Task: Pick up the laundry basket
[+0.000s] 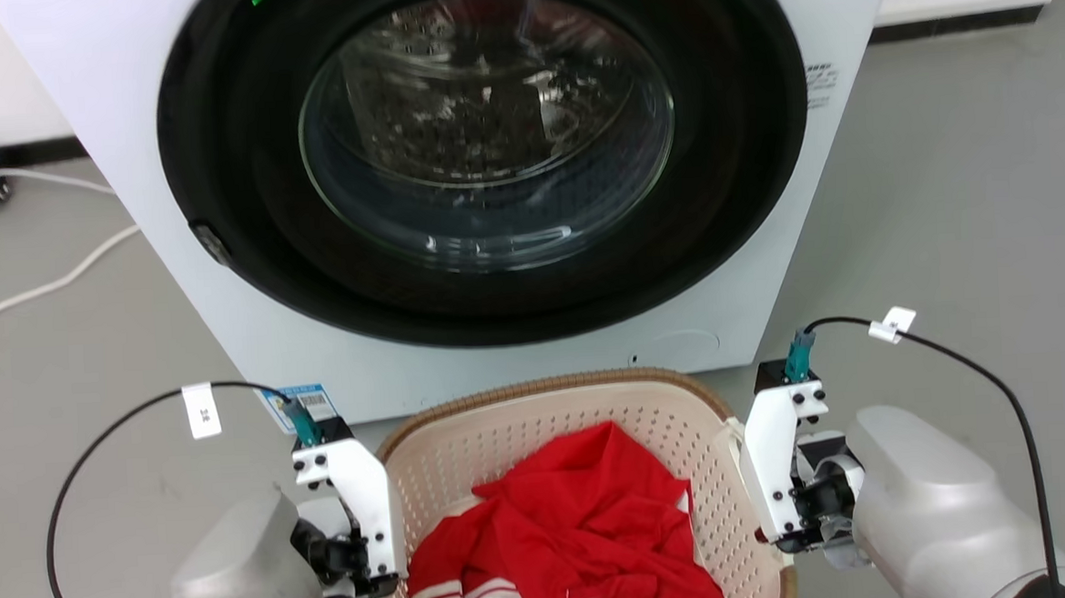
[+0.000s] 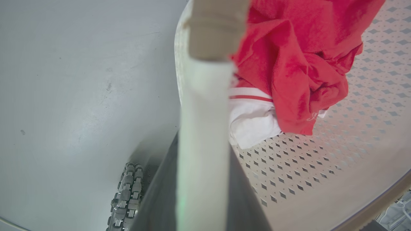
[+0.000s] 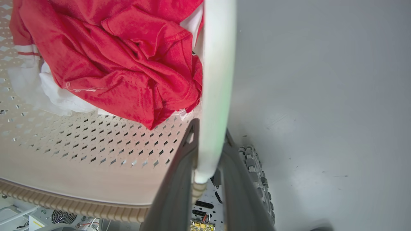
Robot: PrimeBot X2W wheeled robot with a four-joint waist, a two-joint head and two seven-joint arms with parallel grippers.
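Observation:
The cream laundry basket (image 1: 539,426) with a brown braided rim sits low in the head view, in front of the washing machine, with a red garment (image 1: 589,515) and white cloth inside. My left gripper (image 1: 374,581) is at its left side and my right gripper (image 1: 786,527) at its right side. In the left wrist view, the left gripper (image 2: 202,154) is shut on a white loop handle (image 2: 205,106). The right wrist view has the right gripper (image 3: 210,138) shut on the other white handle (image 3: 216,80). I cannot tell whether the basket is off the floor.
The white washing machine (image 1: 123,129) with its dark round door (image 1: 488,155) stands just beyond the basket. White cables (image 1: 40,288) lie on the grey floor at far left. My base's wheels (image 2: 126,192) (image 3: 253,166) sit on the floor to either side of the basket.

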